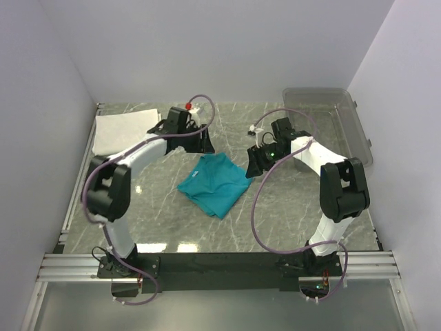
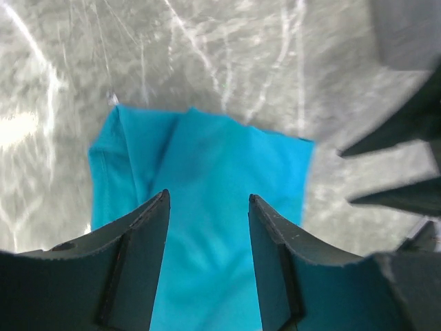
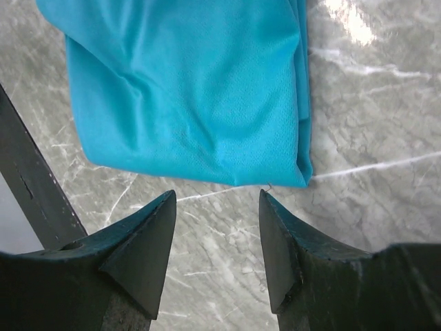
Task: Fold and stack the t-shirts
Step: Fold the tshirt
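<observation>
1 white folded piece [image 1: 122, 129] lies well left of the left gripper [image 2: 208, 198], whose jaws stand apart and empty. The folded teal tee [image 1: 215, 183] lies beneath it, just ahead of the right gripper [image 3: 217, 196], likewise agape and empty. Stacking the 2 seems undone.

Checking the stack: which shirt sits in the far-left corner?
The white folded shirt, by the far-left corner; the teal t-shirt lies mid-table, apart from it.

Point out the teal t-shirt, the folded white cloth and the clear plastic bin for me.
teal t-shirt [image 1: 217, 183]: top external view, middle of the folded cloth.
folded white cloth [image 1: 120, 131]: top external view, centre of its top face.
clear plastic bin [image 1: 331, 114]: top external view, bare floor inside it.
</observation>
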`<action>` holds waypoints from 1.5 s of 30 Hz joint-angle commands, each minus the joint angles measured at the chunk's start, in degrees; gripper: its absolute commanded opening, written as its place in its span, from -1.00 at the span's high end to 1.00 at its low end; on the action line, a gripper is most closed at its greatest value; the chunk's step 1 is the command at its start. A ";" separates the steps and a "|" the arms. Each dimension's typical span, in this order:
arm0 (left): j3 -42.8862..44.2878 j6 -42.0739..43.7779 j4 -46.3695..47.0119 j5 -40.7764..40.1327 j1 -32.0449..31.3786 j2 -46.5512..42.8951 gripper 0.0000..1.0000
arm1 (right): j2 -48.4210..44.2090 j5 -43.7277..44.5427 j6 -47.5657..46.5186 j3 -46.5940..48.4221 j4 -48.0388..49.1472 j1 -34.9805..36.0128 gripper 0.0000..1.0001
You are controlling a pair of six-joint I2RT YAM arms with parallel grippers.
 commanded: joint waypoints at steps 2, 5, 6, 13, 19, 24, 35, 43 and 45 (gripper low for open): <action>9.02 6.35 -5.29 3.83 -0.60 7.24 -0.09 | -3.17 1.19 2.02 -0.56 2.68 -0.29 -0.17; 12.37 8.37 -7.49 4.72 -1.12 10.58 -0.09 | -3.17 1.63 2.11 -0.74 2.68 -0.55 -0.18; 12.90 9.33 -8.19 4.46 -1.21 11.98 -0.09 | -3.08 1.63 2.19 -0.91 2.68 -0.64 -0.18; 13.09 10.48 -8.81 5.86 -1.65 14.45 -0.10 | -2.11 1.72 2.28 -0.83 2.42 -0.99 -0.18; 12.56 11.80 -9.69 7.89 -2.88 15.68 -0.09 | -1.32 1.81 2.11 -0.56 2.15 -0.99 -0.18; 13.26 11.45 -10.13 4.11 -3.15 16.65 0.12 | -1.14 1.89 2.11 -0.65 2.06 -1.17 -0.18; 9.66 3.73 -5.48 7.61 3.26 13.31 0.99 | -2.11 1.45 1.49 -1.53 1.98 -1.25 -0.18; 4.83 -0.76 -0.04 15.52 6.61 15.51 0.99 | -0.27 0.58 3.33 -1.09 2.59 -0.73 -0.18; 3.78 -2.17 1.29 16.41 6.78 15.42 0.99 | 1.65 -0.56 6.48 -0.48 3.99 -0.29 -0.20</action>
